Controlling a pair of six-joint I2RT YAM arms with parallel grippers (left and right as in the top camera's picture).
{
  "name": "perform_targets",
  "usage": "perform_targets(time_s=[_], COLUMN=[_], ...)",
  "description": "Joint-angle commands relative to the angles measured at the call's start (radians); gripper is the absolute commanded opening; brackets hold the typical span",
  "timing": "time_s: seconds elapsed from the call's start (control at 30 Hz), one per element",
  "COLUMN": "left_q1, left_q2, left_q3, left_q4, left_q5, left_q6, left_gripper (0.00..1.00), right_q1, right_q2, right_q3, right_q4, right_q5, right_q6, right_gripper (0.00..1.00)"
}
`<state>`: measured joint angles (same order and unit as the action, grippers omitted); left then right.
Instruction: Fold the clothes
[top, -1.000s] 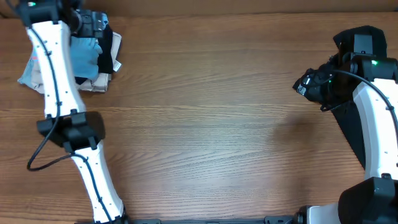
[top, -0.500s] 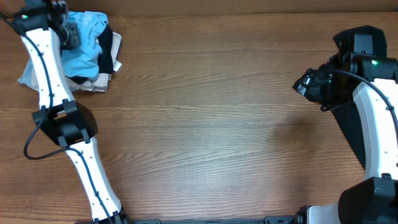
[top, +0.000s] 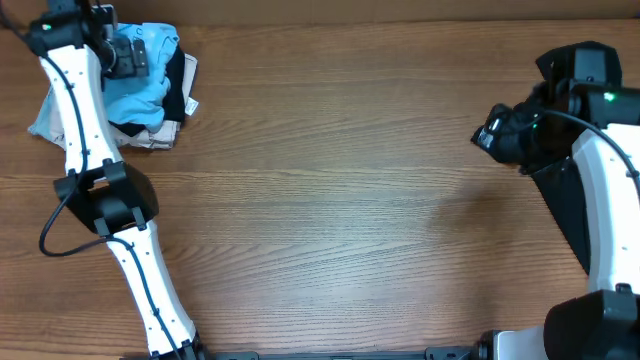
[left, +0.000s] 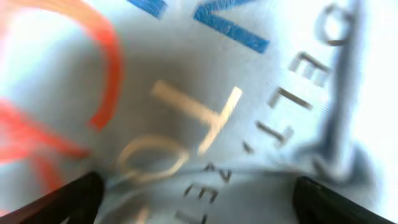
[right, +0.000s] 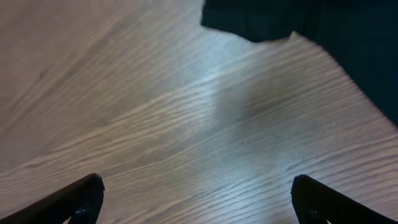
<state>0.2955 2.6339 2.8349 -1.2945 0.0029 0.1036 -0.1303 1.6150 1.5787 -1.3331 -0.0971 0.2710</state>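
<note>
A pile of clothes lies at the table's far left corner, with a light blue T-shirt (top: 140, 92) on top of a black garment (top: 177, 88) and pale cloth. My left gripper (top: 128, 52) is open over the pile. In the left wrist view the shirt (left: 205, 112) fills the frame with white lettering, blue letters and red-pink print, and the fingertips (left: 199, 202) stand wide apart against it. My right gripper (top: 488, 135) is open and empty above bare wood (right: 186, 149) at the right. A black garment (right: 336, 31) lies just beyond it.
More black cloth (top: 568, 200) lies along the table's right edge under my right arm. My left arm's white links (top: 85, 120) run along the left side, past the pile. The wooden table (top: 340, 200) stretches between the two arms.
My left gripper came down over the pile and settled on the blue shirt. My right gripper has barely moved.
</note>
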Motion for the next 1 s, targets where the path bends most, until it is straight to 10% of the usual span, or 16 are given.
perform_targets(time_s=[0.0, 0.37, 0.97], left_q1=[0.005, 0.005, 0.005], left_q2=[-0.242, -0.564, -0.570], left_q3=[0.008, 0.008, 0.007], left_q4=[-0.018, -0.146, -0.146], left_q5=[-0.010, -0.010, -0.010], left_q6=[-0.008, -0.007, -0.007], left_gripper=[1.00, 1.00, 1.00], right_q1=[-0.002, 0.026, 0.026], right_q2=[-0.014, -0.138, -0.460], right_q3=[0.169, 0.607, 0.618], right_q4=[-0.053, -0.361, -0.360], right_q5=[-0.002, 0.043, -0.204], right_q6=[-0.018, -0.040, 0.017], right_gripper=[1.00, 1.00, 1.00])
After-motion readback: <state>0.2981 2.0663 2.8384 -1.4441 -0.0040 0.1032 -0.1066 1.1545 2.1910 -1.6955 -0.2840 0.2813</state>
